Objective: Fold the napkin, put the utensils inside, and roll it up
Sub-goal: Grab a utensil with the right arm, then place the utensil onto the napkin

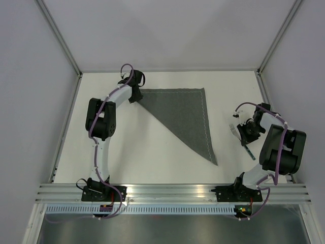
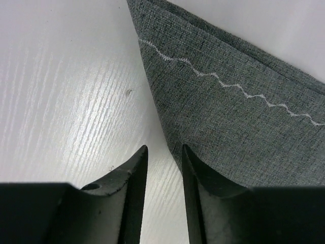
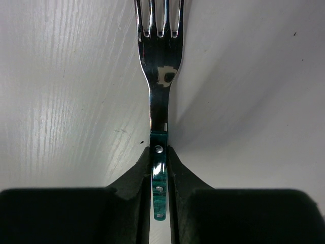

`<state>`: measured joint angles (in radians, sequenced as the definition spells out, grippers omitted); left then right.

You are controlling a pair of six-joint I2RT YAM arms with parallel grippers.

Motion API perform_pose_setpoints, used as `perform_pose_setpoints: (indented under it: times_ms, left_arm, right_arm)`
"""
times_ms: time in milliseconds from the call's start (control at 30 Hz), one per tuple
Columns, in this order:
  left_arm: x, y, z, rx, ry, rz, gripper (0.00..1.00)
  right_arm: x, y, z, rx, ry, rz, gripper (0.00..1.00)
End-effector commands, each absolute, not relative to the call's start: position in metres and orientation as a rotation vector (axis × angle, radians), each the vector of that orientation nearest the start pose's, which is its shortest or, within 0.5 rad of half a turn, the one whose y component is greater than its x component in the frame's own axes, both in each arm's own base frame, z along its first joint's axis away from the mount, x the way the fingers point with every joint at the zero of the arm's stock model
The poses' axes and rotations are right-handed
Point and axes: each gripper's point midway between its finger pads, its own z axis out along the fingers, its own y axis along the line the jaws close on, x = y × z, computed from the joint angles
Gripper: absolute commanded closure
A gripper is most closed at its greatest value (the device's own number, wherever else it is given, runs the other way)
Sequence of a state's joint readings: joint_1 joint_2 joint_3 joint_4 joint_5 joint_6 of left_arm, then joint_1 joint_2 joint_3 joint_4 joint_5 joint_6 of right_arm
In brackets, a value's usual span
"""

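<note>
**First speaker:** Is there any writing, label, brand name or number to read in these three views?

**Second speaker:** No, nothing legible appears in any of them.

**First speaker:** Are there any marks that could be mistaken for lettering?

**Second speaker:** Two. A pale wavy stitched line runs along the hem of the grey napkin (image 2: 244, 117), but it is only thread and forms no characters. To the right of the napkin lies a fork (image 3: 158, 76). Its green handle has a mottled pattern and three small round rivets, with no stamp or maker's name to be seen.
</note>
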<state>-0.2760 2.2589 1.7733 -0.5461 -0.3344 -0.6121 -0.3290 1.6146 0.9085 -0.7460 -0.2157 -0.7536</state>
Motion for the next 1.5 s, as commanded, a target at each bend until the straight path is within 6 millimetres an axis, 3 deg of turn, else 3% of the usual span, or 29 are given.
perform_pose_setpoints:
  times_ms: [0,233,533,733,900,1033,1100,1167,1300,1367,1400,1467]
  left_arm:
    - [0.525,-0.115,0.074,-0.499,2.400,-0.009,0.61]
    - [0.531,-0.119,0.107,-0.466,2.348,-0.089,0.43]
    - [0.535,-0.128,0.151,-0.421,2.278,-0.190,0.39]
    - [0.531,-0.137,0.184,-0.389,2.233,-0.274,0.39]
    - [0.519,-0.143,0.218,-0.362,2.186,-0.358,0.39]
    - [0.503,-0.150,0.238,-0.336,2.168,-0.435,0.39]
    - [0.494,-0.151,0.249,-0.332,2.148,-0.465,0.39]
    - [0.485,-0.149,0.250,-0.338,2.147,-0.473,0.38]
    - [0.462,-0.148,0.277,-0.317,2.100,-0.522,0.37]
    - [0.454,-0.146,0.279,-0.316,2.096,-0.523,0.36]
    - [0.446,-0.144,0.292,-0.308,2.068,-0.531,0.36]
    - [0.437,-0.141,0.294,-0.303,2.063,-0.526,0.35]
  right_arm:
    - [0.257,-0.069,0.015,-0.601,2.825,0.223,0.95]
    - [0.269,-0.062,0.029,-0.606,2.777,0.241,1.00]
    - [0.295,-0.054,0.062,-0.592,2.698,0.206,1.00]
    - [0.318,-0.029,0.095,-0.626,2.632,0.161,1.00]
    - [0.343,0.018,0.121,-0.703,2.591,0.174,1.00]
    - [0.363,0.073,0.133,-0.809,2.574,0.251,1.00]
    - [0.368,0.095,0.134,-0.847,2.567,0.276,0.99]
    - [0.374,0.129,0.133,-0.897,2.559,0.324,1.00]
    - [0.385,0.191,0.129,-0.985,2.541,0.411,1.00]
    - [0.388,0.209,0.125,-0.995,2.542,0.420,1.00]
    - [0.394,0.219,0.122,-1.006,2.539,0.429,1.00]
    - [0.389,0.242,0.116,-1.031,2.548,0.452,1.00]
